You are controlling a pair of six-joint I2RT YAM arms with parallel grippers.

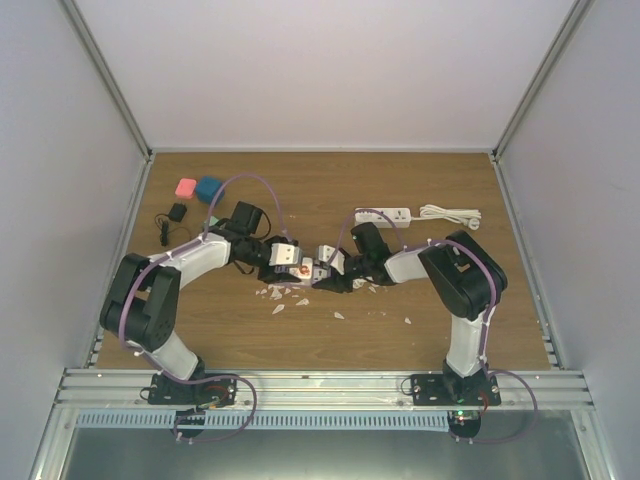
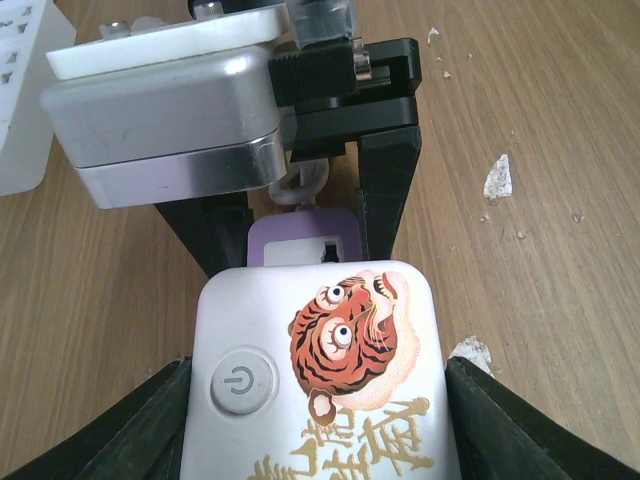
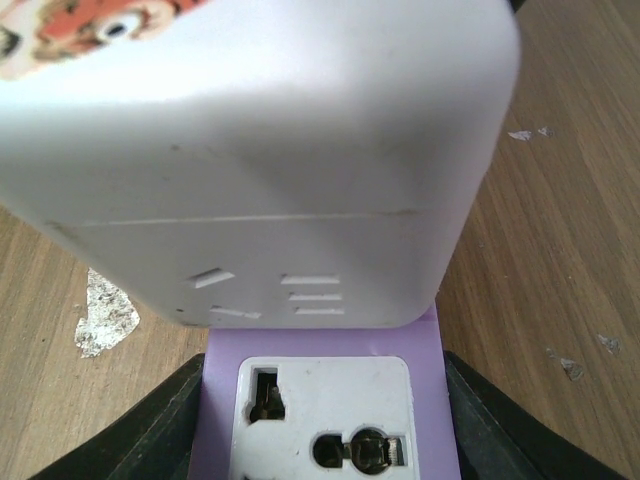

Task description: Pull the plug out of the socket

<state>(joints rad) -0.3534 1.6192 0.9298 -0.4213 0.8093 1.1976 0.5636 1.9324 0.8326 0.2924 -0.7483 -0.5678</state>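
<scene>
Plug: purple-and-white adaptor point(image 3: 320, 405); sat at mid-table, butted against the end of the socket with no gap visible in either wrist view.
Socket: white block point(image 2: 320, 330) with a round power button and a tiger sticker on top; lay in line with the plug, between the two arms.
Left gripper point(image 2: 320, 425): clenched on the socket, one black finger point(image 2: 135, 430) pressed to each flank.
Right gripper point(image 3: 322, 430): clamped on the plug's purple sides, its fingers point(image 3: 150, 430) tight against them; universal pin holes faced its camera.
Arms: met nose to nose over the middle of the table point(image 1: 440, 300) in the top view.
Scraps: white flakes point(image 1: 279, 308) scattered on the wood just on the near side of the grippers.
Power strip point(image 1: 383, 215): white, lay towards the far right, beyond the right arm; coiled white cable point(image 1: 450, 214) just beside it.
Far left: pink block point(image 1: 185, 187) and blue block point(image 1: 208, 188) side by side; black charger point(image 1: 176, 212) with its lead nearby.
</scene>
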